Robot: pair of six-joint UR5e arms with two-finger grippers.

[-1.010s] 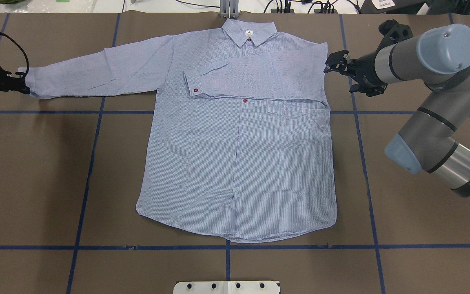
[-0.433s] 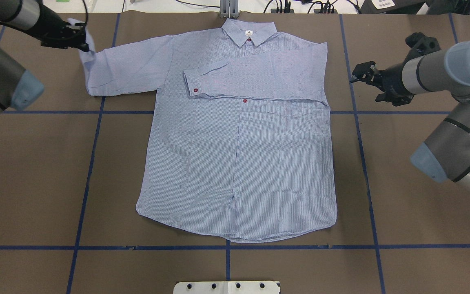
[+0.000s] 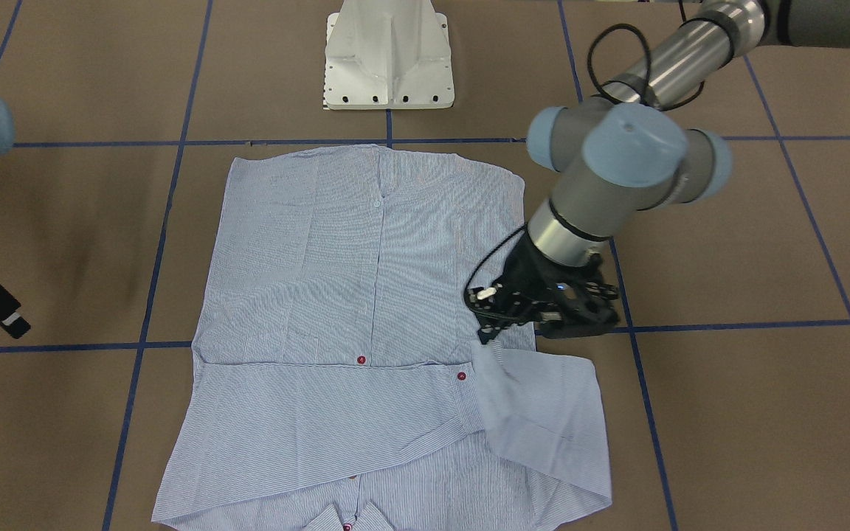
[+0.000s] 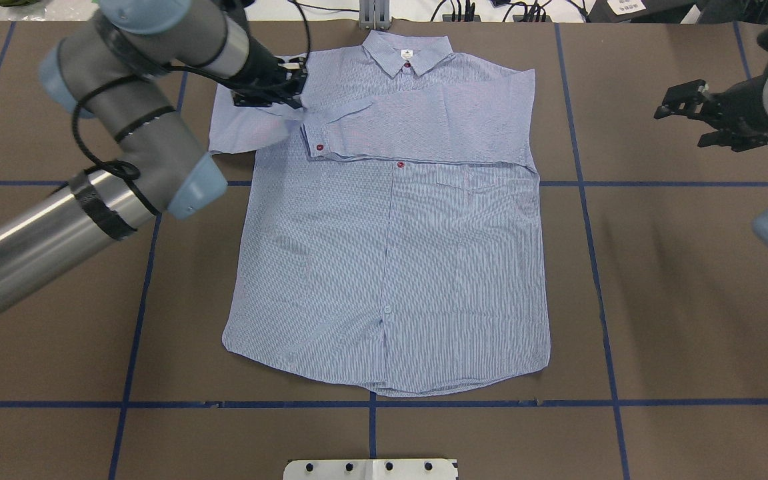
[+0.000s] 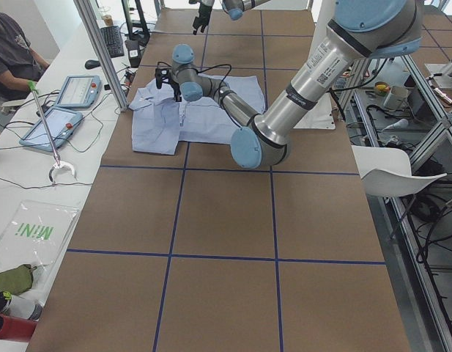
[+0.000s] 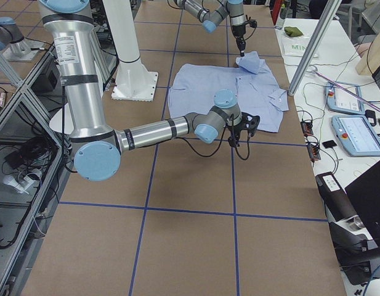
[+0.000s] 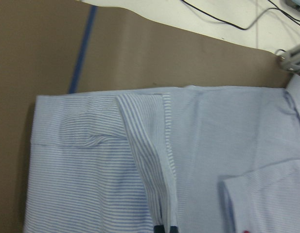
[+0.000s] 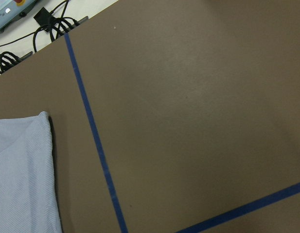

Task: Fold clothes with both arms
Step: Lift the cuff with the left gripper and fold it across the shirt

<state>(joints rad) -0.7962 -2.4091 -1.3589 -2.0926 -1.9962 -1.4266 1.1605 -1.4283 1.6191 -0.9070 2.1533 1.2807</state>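
1. Table (image 4: 57, 320): brown surface with a blue tape grid; it carries the whole garment
2. Shirt (image 4: 391, 267): lies flat, front up, collar at the edge far from the robot and hem toward it. Its right sleeve (image 4: 424, 127) is already laid across the chest, long axis crosswise to the button line
3. Left arm (image 4: 131, 127): reaches in over the shirt's left shoulder and is by far the nearer arm to the work
4. Left sleeve (image 4: 241, 133): doubled over at mid-length, long axis crosswise like its partner. The free end rises to the jaws, so the travel left is judged to be inward toward the button line, then down
5. Left gripper (image 4: 294, 97): jaws pinched closed on the cuff
6. Right gripper (image 4: 687, 117): jaws spread and empty, well apart from the shirt's right edge
7. Cuff (image 7: 145, 145): the left wrist view shows its band running into the closed fingertips, which the gripper body hides from overhead. The front-facing view shows cloth hanging from the jaws, just beside the right sleeve's end
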